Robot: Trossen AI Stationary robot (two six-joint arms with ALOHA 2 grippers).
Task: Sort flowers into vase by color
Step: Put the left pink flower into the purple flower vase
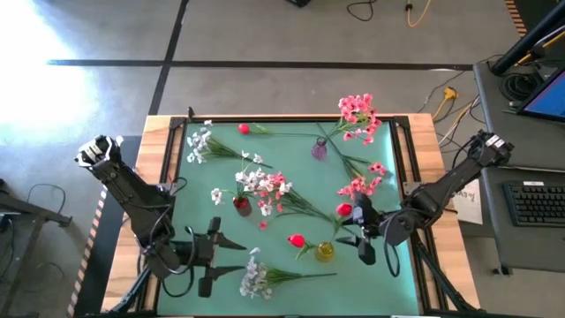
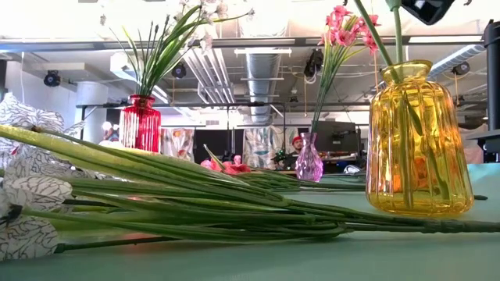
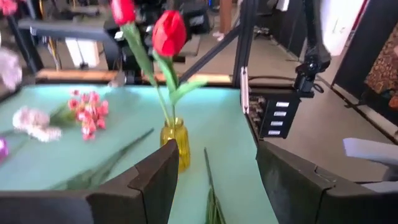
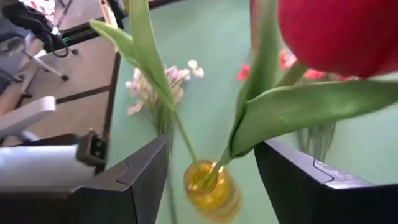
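Observation:
A yellow vase (image 1: 325, 252) stands on the green mat near the front right and holds two red buds (image 1: 297, 239) on green stems. My right gripper (image 1: 364, 231) hangs open just above and to the right of it. In the right wrist view its fingers stand either side of a stem (image 4: 249, 124) that runs down into the vase (image 4: 208, 186), with the bud (image 4: 336, 31) close to the camera. My left gripper (image 1: 214, 252) is open at the front left and points toward the yellow vase (image 3: 176, 144). A white spray (image 1: 256, 278) lies flat on the mat beside it.
A red vase (image 1: 241, 205) with white blossoms stands mid-mat. A purple vase (image 1: 319, 148) with pink blossoms stands farther back. Lying loose are a white spray (image 1: 199, 141) at the far left, a red bud (image 1: 244, 129) at the far edge and a pink spray (image 1: 362, 185) at the right.

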